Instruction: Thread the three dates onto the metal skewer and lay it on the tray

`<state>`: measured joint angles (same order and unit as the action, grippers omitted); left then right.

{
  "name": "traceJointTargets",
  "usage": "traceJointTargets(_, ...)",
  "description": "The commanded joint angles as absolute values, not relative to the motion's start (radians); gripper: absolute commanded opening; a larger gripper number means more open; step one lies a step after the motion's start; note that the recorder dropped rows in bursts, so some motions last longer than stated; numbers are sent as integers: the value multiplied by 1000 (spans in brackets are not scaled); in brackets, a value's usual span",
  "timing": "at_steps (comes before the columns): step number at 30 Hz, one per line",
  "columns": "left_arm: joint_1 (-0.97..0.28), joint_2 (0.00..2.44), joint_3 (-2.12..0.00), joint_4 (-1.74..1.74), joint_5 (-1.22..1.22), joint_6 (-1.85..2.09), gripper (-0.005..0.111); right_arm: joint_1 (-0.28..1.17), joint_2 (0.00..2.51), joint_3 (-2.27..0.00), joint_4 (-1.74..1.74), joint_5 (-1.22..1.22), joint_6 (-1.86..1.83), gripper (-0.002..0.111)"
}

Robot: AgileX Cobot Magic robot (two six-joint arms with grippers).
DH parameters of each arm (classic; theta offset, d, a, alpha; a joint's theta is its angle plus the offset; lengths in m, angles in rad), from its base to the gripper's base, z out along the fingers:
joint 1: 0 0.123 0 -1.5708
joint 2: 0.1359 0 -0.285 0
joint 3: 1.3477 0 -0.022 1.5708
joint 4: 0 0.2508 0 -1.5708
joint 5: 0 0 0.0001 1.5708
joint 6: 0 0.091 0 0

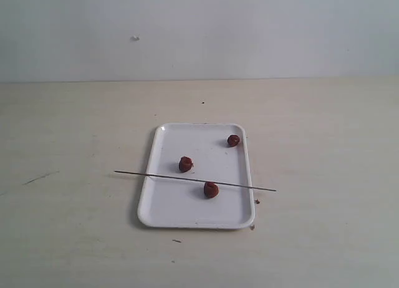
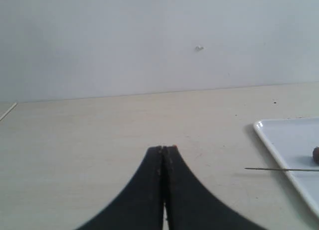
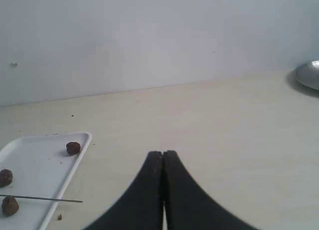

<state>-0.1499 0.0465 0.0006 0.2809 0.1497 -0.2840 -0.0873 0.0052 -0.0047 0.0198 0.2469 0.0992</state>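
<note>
Three dates (image 1: pixel 186 164) and one metal skewer (image 1: pixel 193 181) are counted on one tray (image 1: pixel 187 210), cut off in both wrist views, while left gripper (image 2: pixel 163 149) and right gripper (image 3: pixel 163 153) are held shut, empty.

The left wrist view's edge crops the tray (image 2: pixel 291 140) and one date (image 2: pixel 316 153).

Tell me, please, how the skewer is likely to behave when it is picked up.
The skewer looks straight though both ends overhang the tray, so it is probably stiff. Being very thin, it may roll when nudged or slip in a pinch. Gripped near one end, it would likely tilt, being so long.
</note>
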Motion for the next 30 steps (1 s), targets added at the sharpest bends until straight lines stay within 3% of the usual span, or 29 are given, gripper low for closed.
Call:
traceJointTargets(1,-149,42,0,278,135,-292,0,-93,0,0,21,238,99,0)
traceJointTargets(15,-149,42,0,278,135,-292,0,-93,0,0,21,200,86,0)
traceJointTargets(25,-149,42,0,278,135,-292,0,-93,0,0,27,-61,126,0)
traceJointTargets(30,-149,42,0,278,135,-292,0,-93,0,0,27,-193,390,0)
